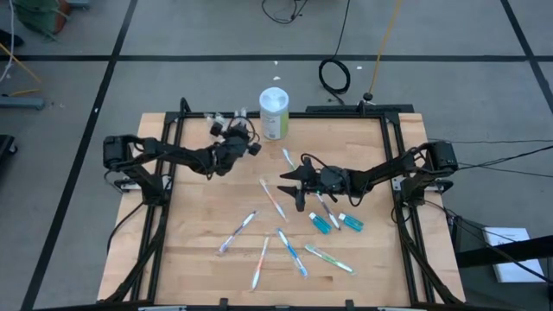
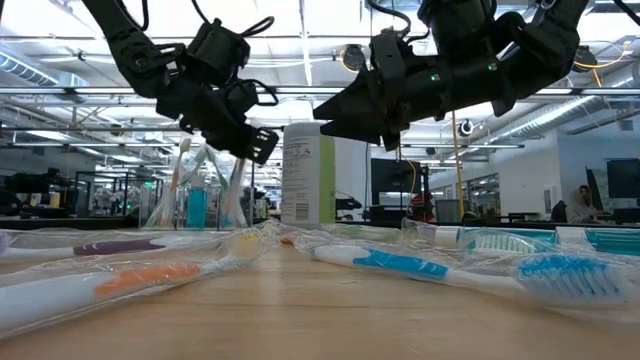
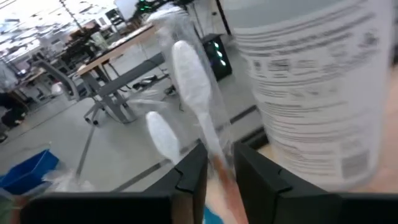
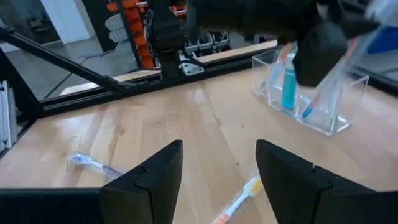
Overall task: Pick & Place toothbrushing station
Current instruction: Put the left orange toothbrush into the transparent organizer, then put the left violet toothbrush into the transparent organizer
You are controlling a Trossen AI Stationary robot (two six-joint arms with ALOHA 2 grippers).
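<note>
A clear plastic holder (image 4: 308, 99) stands at the table's far left (image 1: 220, 123) and holds a blue tube (image 4: 288, 87) and a few wrapped toothbrushes. My left gripper (image 1: 228, 134) is just above it, opening around a wrapped white toothbrush (image 3: 189, 74). My right gripper (image 1: 292, 186) hangs open and empty over the table's middle, above a pink-and-white toothbrush (image 1: 273, 199). Several more toothbrushes (image 1: 290, 252) and two blue tubes (image 1: 321, 223) lie flat on the near half of the table. My left gripper is letting go of the toothbrush's handle (image 3: 219, 163), in its clear wrapper, between its two fingers. The bristle end (image 3: 186, 62) sticks out past the fingertips. In the right wrist view the wrapper (image 4: 333, 87) slants down from the gripper into the clear holder; its lower end is hidden.
A tall white-and-green canister (image 1: 275, 112) stands at the far edge, just right of the holder and close to my left gripper (image 3: 311, 93). Black frame rails (image 1: 390, 155) run along the table's sides. There is bare wood (image 1: 194, 203) at the left.
</note>
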